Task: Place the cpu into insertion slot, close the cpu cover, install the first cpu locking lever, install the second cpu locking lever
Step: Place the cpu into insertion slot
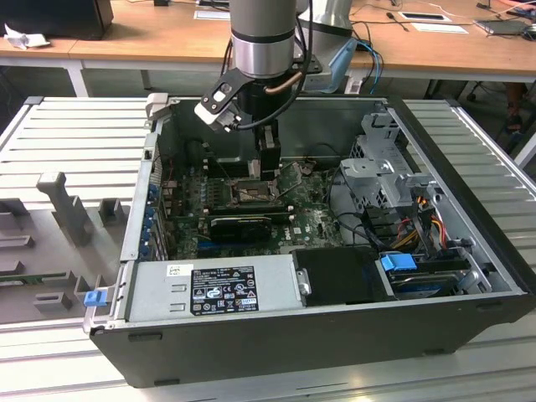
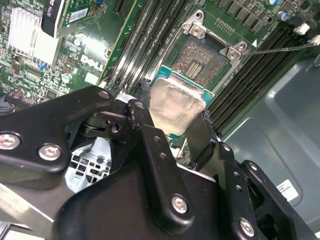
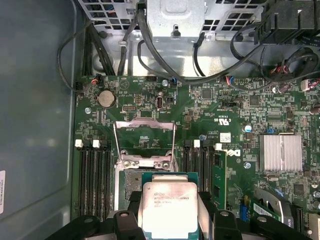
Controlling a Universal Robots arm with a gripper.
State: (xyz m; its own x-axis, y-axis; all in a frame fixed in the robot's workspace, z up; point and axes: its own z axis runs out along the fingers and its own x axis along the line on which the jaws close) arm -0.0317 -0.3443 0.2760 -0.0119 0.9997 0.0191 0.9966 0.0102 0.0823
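My gripper (image 1: 268,163) hangs inside the open computer case, just above the motherboard. It is shut on the cpu (image 2: 175,100), a flat silvery square chip with a green edge, pinched between two black fingers (image 2: 145,125). In the first wrist view the cpu (image 3: 167,215) sits in the gripper (image 3: 170,199), partly over the insertion slot (image 3: 131,182). The slot's dark contact field (image 2: 202,60) lies bare beyond the chip. The cpu cover (image 3: 145,140), a thin metal frame, stands swung open past the slot. A thin wire locking lever (image 2: 285,48) sticks out beside the slot.
Black memory slots (image 3: 92,175) flank the socket on both sides. A silver finned heatsink (image 3: 280,152) sits off to one side. A grey power supply (image 1: 213,289) fills the case front, and a metal drive cage (image 1: 381,172) with cables stands at the exterior view's right.
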